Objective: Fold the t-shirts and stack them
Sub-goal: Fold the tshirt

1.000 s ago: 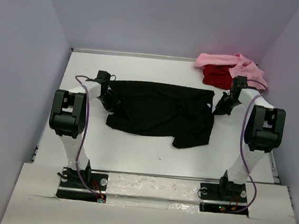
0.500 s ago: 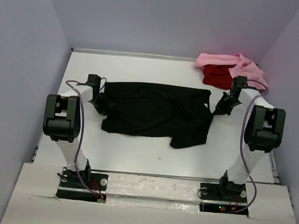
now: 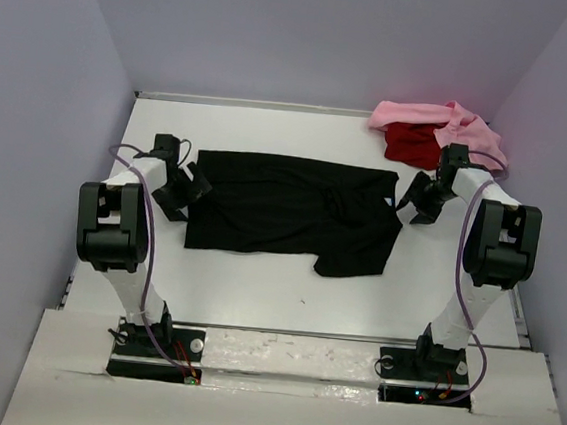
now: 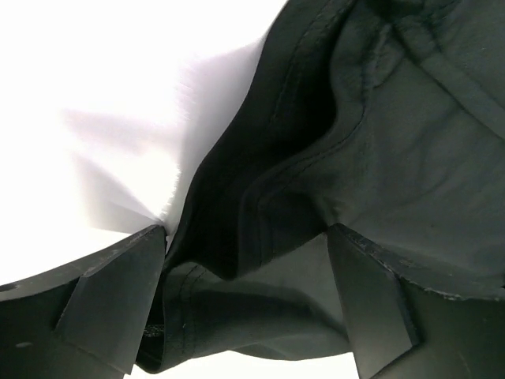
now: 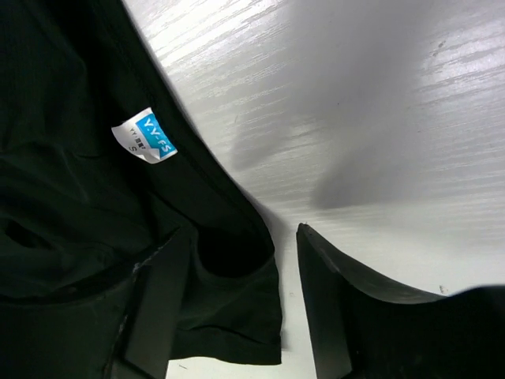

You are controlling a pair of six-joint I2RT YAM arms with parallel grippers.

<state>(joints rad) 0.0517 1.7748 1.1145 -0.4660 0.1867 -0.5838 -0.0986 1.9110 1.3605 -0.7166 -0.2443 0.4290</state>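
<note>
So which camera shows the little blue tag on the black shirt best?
The right wrist view: the neck label is close, blue and white. The top external view shows only a pale speck. The left wrist view shows just cloth of the black t-shirt, no label.

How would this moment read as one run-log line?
black t-shirt: laid flat, partly folded | left gripper: open, left edge | right gripper: open, right edge | pink t-shirt, red t-shirt: heaped far right
</note>
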